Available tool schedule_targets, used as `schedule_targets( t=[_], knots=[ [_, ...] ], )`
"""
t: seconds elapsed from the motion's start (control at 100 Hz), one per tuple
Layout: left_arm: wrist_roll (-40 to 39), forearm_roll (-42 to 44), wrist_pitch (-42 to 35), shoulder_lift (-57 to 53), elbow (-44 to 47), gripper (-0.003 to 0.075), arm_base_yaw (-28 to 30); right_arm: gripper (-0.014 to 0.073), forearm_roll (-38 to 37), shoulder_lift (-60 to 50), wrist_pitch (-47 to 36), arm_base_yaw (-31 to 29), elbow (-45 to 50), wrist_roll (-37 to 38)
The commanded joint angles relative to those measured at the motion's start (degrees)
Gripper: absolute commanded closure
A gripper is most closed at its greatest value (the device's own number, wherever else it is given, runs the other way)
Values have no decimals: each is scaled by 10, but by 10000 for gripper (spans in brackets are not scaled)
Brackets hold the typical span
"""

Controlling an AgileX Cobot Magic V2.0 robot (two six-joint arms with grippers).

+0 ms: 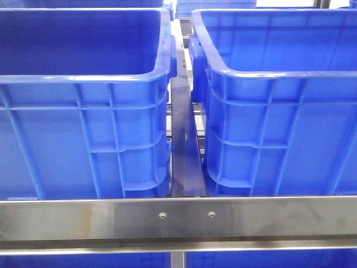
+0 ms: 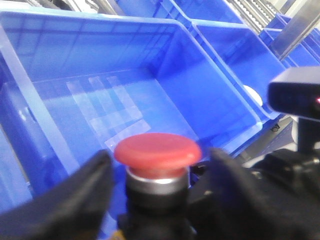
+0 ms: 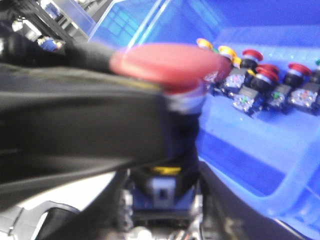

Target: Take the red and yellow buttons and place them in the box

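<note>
In the left wrist view, my left gripper (image 2: pixel 157 175) is shut on a red button (image 2: pixel 157 149) with a mushroom cap and a black body, held above an empty blue box (image 2: pixel 220 95). My right gripper (image 3: pixel 167 197) is shut on the dark body of a red button (image 3: pixel 170 62) in the right wrist view. I cannot tell whether the two views show the same button. Behind it, a blue bin (image 3: pixel 250 150) holds several loose buttons, red-capped buttons (image 3: pixel 252 54) and yellow-capped buttons (image 3: pixel 226 51). Neither gripper shows in the front view.
Two tall blue crates, a left crate (image 1: pixel 83 78) and a right crate (image 1: pixel 268 72), fill the front view behind a steel rail (image 1: pixel 178 218). A black camera housing (image 2: pixel 295 95) stands near the left gripper. A blurred dark bar (image 3: pixel 75 130) crosses the right wrist view.
</note>
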Motion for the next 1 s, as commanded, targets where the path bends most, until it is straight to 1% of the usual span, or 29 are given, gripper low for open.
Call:
schedule_targets(
  t=[0.0, 0.16, 0.33, 0.47, 0.58, 0.68, 0.82, 0.99],
  knots=[
    [1, -1, -43, -13, -16, 207, -4, 567, 26, -10, 16, 2, -22, -11],
    [1, 27, -43, -17, -16, 204, -4, 567, 29, -10, 1, 2, -22, -11],
    [1, 63, -38, -32, -16, 204, 1, 567, 29, -10, -42, 1, -22, -11],
    [1, 101, -9, -54, -16, 204, 27, 567, 29, -10, -63, 1, -22, -11],
    [1, 139, 27, -74, -14, 204, 72, 567, 29, -10, -75, 1, -22, -11],
    [1, 173, 39, -98, 0, 204, 115, 567, 29, -10, -85, 1, -22, -11],
    [1, 189, 55, -143, 32, 204, 198, 567, 29, -10, -99, 1, -22, -11],
    [1, 200, 56, -212, 94, 204, 301, 567, 29, -10, -120, 1, -22, -11]
  ],
)
